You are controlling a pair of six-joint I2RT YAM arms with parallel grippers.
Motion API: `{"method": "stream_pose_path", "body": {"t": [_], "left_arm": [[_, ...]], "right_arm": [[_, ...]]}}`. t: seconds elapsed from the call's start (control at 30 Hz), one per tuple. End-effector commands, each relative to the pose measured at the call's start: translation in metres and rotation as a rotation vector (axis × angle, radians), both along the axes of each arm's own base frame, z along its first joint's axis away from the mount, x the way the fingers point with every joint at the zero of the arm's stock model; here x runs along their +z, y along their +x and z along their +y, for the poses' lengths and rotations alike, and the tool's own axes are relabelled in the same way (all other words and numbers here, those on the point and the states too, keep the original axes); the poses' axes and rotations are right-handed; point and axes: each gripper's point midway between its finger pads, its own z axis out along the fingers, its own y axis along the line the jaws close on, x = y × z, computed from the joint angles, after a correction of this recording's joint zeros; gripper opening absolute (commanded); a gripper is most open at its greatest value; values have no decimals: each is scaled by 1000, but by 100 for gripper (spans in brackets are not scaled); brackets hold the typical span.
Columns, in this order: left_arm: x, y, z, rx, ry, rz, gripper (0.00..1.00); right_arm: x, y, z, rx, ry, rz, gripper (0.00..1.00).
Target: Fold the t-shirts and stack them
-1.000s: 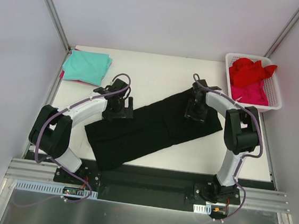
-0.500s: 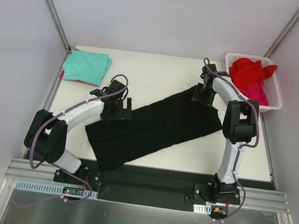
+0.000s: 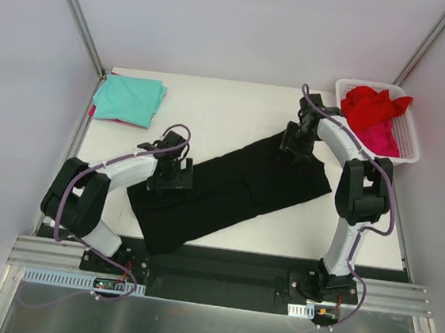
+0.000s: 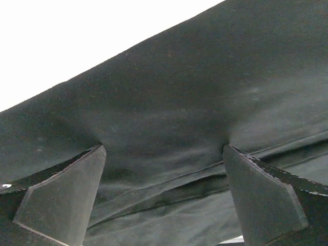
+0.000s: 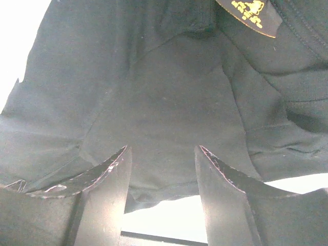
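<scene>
A large black t-shirt (image 3: 228, 192), folded into a long band, lies slantwise across the white table (image 3: 229, 104). My left gripper (image 3: 168, 177) is down on its far-left edge. In the left wrist view this gripper (image 4: 164, 148) stands wide open, both tips pressing on the black cloth (image 4: 179, 92). My right gripper (image 3: 295, 145) is at the shirt's far-right end. In the right wrist view it (image 5: 161, 148) is open over the cloth's edge (image 5: 154, 92), near a black label (image 5: 251, 11) with yellow print. A folded teal t-shirt (image 3: 129, 97) lies at the back left on a pink one (image 3: 93, 111).
A white slotted basket (image 3: 409, 150) at the back right holds a red shirt (image 3: 372, 107) and a pink shirt (image 3: 375, 139). Metal frame posts and grey walls close in the table on the left, right and back. Both arm bases stand on the near rail.
My right gripper has risen a little at the far-right end of the black shirt. My left gripper has shifted slightly nearer, onto the shirt's edge. The shirt has not moved.
</scene>
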Motion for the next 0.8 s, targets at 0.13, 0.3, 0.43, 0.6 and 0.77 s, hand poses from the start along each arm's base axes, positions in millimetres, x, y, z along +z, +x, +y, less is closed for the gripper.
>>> {"method": "stream_pose_path", "body": {"t": [0.13, 0.3, 0.43, 0.6, 0.77], "left_arm": [[-34, -19, -13, 60, -109, 63, 99], [-43, -40, -16, 64, -109, 93, 99], [-41, -50, -24, 49, -126, 98, 99], [-38, -62, -36, 24, -154, 114, 99], [-36, -78, -43, 5, -160, 125, 99]], "right_arm": [[-24, 4, 3, 7, 7, 51, 56], [-34, 20, 7, 7, 12, 65, 56], [-47, 34, 12, -5, 27, 77, 56], [-53, 52, 18, 2, 48, 64, 56], [-63, 72, 22, 5, 122, 42, 57]]}}
